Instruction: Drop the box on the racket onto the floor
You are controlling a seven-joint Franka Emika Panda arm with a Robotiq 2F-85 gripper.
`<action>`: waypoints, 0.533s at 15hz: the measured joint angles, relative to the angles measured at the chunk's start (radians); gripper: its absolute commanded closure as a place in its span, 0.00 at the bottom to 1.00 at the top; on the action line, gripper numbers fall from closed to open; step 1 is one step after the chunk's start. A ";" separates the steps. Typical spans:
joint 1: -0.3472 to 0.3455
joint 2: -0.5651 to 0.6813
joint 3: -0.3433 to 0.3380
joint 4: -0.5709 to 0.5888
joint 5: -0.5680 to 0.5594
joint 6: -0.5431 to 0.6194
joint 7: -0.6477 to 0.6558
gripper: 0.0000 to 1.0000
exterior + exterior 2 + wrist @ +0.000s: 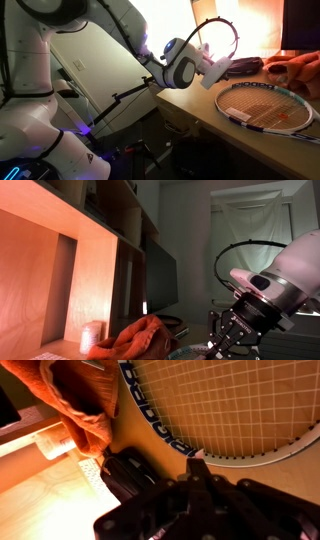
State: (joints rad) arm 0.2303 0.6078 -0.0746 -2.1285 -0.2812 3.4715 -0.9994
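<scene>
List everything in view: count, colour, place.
racket: one, white-and-dark frame with pale strings, flat on the desk
cloth: one, orange, crumpled beside the racket head
dark flat object: one, black, on the desk by the cloth
keyboard: one, white, on the desk
pale cylinder: one, whitish, near the shelf
shelf: one, wooden, behind the desk
box: none visible
arm: one, white
gripper: one, black, shut, near the racket rim

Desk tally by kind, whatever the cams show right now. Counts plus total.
White-and-dark strung tennis racket: 1
Crumpled orange cloth: 1
Black ridged object: 1
Pale short cylinder: 1
White keyboard: 1
Total: 5
</scene>
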 measured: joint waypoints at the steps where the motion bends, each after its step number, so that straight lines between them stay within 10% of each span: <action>1: 0.006 -0.002 -0.002 -0.004 0.012 0.000 0.000 1.00; 8: 0.037 -0.011 -0.028 -0.016 0.031 0.000 0.008 1.00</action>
State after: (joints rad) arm 0.2672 0.5971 -0.1029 -2.1440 -0.2502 3.4714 -0.9918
